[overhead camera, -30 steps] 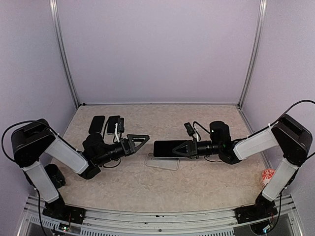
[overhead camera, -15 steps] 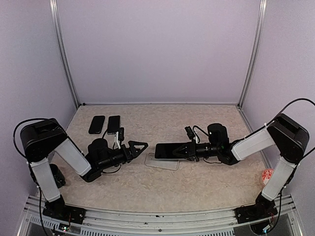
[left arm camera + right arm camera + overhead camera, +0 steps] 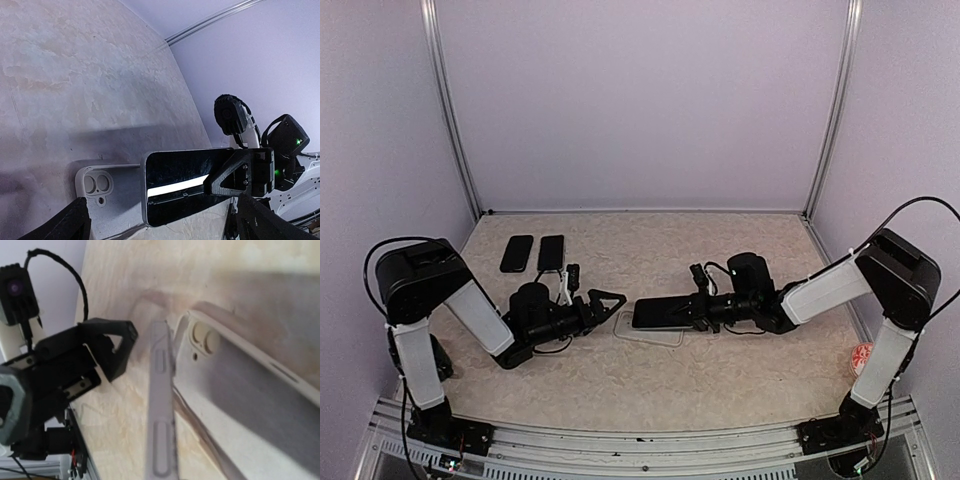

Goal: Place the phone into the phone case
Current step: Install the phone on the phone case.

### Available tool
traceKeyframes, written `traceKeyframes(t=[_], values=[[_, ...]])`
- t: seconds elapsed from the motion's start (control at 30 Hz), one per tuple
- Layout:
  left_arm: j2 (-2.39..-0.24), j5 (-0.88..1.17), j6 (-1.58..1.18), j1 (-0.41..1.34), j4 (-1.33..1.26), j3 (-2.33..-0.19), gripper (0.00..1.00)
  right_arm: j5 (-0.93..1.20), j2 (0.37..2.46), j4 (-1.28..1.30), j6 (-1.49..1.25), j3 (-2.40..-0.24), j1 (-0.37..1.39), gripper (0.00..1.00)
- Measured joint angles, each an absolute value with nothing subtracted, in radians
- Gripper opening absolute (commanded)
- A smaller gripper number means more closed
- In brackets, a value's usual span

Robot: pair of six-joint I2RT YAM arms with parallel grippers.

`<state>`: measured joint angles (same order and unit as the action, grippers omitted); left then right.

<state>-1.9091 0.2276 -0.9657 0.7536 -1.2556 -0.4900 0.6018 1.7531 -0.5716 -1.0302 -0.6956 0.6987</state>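
The right hand (image 3: 693, 311) is clamped narrow on the right end of a black, glossy rectangular phone (image 3: 660, 313), holding it flat and low, screen up, with its long side running left to right. The phone's free left end reaches out over a thin, transparent rectangular phone case (image 3: 648, 331), which lies open side up on the beige mottled counter (image 3: 740, 250) near the middle, between the two arms.

From above, the phone covers the far right part of the phone case, while the case's near edge and left end stay uncovered. In the left wrist view the case's camera cut-out (image 3: 96, 184) shows bare at that left end, just past the phone's short edge. The right wrist view shows the phone edge-on, its side buttons in sight, running close along the case's rim; whether the two touch, I cannot tell.

The left hand (image 3: 616, 299) hangs low just left of the phone case, its jaws spread wide and holding nothing, pointing right toward the phone's free end and close to it.

Two more black slab phones (image 3: 534, 253) lie side by side at the far left of the counter, well apart from the case.
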Motion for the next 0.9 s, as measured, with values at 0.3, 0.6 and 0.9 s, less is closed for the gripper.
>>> traceKeyframes(t=[0.3, 0.6, 0.9], values=[[-1.94, 0.227, -0.969, 0.763, -1.204, -0.52, 0.99, 0.57, 1.778, -0.52, -1.044, -0.725, 0.712, 0.0], [-1.946, 0.226, -0.969, 0.783, -1.171, -0.539, 0.99, 0.567, 1.803, -0.476, -1.085, -0.756, 0.713, 0.0], [-1.946, 0.205, -0.978, 0.803, -1.158, -0.539, 0.99, 0.593, 1.833, -0.506, -1.149, -0.757, 0.714, 0.0]])
